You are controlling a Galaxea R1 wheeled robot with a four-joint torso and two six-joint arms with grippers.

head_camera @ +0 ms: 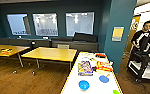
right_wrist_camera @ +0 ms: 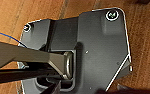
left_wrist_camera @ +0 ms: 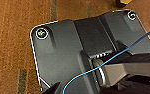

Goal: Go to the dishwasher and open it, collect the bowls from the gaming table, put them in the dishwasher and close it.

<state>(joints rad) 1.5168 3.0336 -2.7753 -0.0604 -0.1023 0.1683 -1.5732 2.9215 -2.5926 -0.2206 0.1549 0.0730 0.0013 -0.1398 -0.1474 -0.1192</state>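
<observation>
The gaming table (head_camera: pixel 72 83), long and white-topped with a yellow edge, runs away from me at the lower centre-right of the head view. A bright blue bowl (head_camera: pixel 84 85) stands on its near end. A small bright green round thing (head_camera: pixel 116 92) sits at the near right corner, cut off by the picture's edge, so I cannot tell whether it is a bowl. Both wrist views look past my own dark plate onto brown wooden floor (left_wrist_camera: pixel 11 50).
A flat blue disc (head_camera: pixel 104 79), a colourful game box (head_camera: pixel 85 68) and red-orange items (head_camera: pixel 104 66) lie farther along the white table. Yellow-topped tables (head_camera: pixel 51 53) stand to the left. A teal pillar (head_camera: pixel 119 32) rises right of the table. A person with a control rig (head_camera: pixel 144 37) stands at the far right.
</observation>
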